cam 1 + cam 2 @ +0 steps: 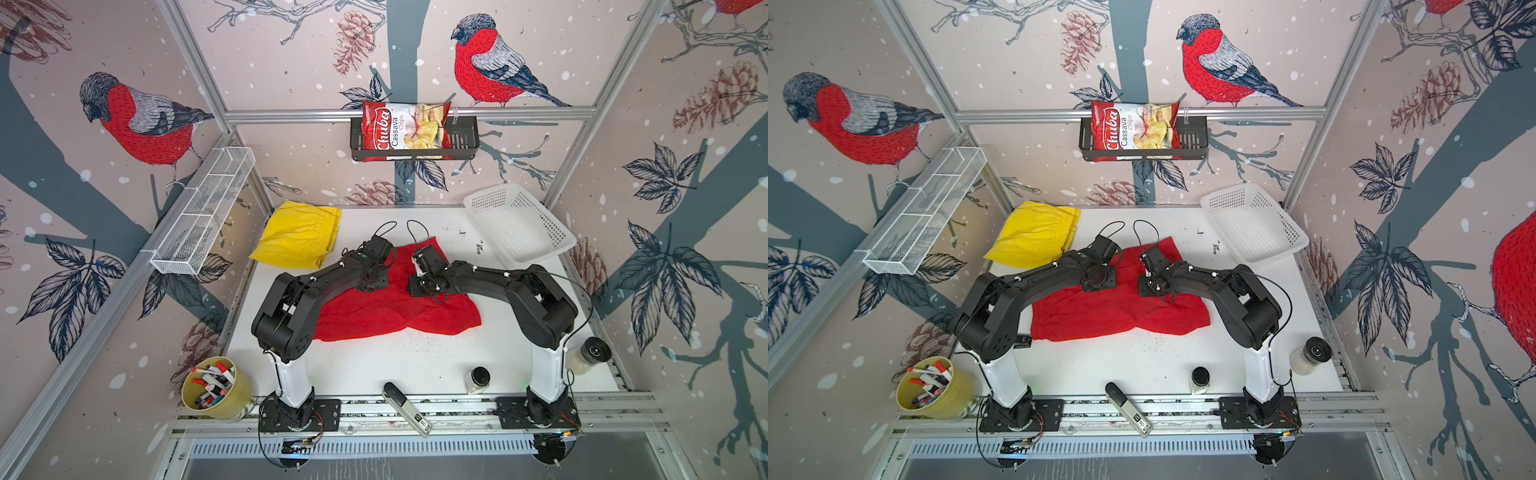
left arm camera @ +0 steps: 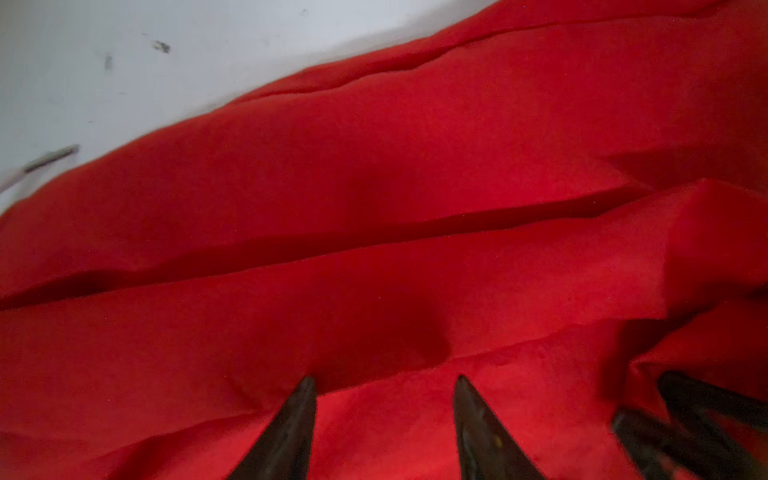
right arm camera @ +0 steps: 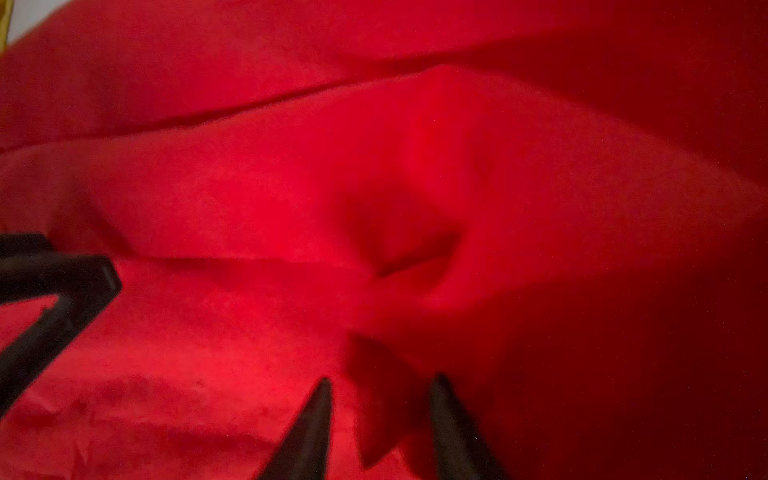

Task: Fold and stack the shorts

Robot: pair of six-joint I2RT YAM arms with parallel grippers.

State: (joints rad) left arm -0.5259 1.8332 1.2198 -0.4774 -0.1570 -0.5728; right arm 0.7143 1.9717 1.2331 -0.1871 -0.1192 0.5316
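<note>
**Both pincers low on the red shorts, one closing, one released**

The red shorts (image 1: 395, 311) lie spread on the white table (image 1: 374, 365), directly beneath both pincers. The cloth reaches from under the wrists back toward the arm bases, and in both top views a narrower strip of it shows beyond them.

In its wrist view the left pincer (image 2: 384, 382) stands released. Its two dark fingers (image 2: 299, 419) are apart and point down at the fabric, and flat red cloth fills the gap between them without being gripped. Long folds run across the cloth ahead of it, with bare table past the hem.

The right pincer (image 3: 382, 384) sits just beside the left one, toward the middle of the shorts. Its fingertips (image 3: 322, 403) are drawing closer, with a raised pleat of red fabric between them, but it does not yet grasp the red shorts. The cloth ahead of it puckers toward the fingertips.

The yellow shorts (image 1: 297, 237) lie bunched beyond the left pincer on its outer side, near the table's far corner and apart from the red pair.

A white basket (image 1: 519, 226) sits beyond the right pincer, on its outer side.
</note>
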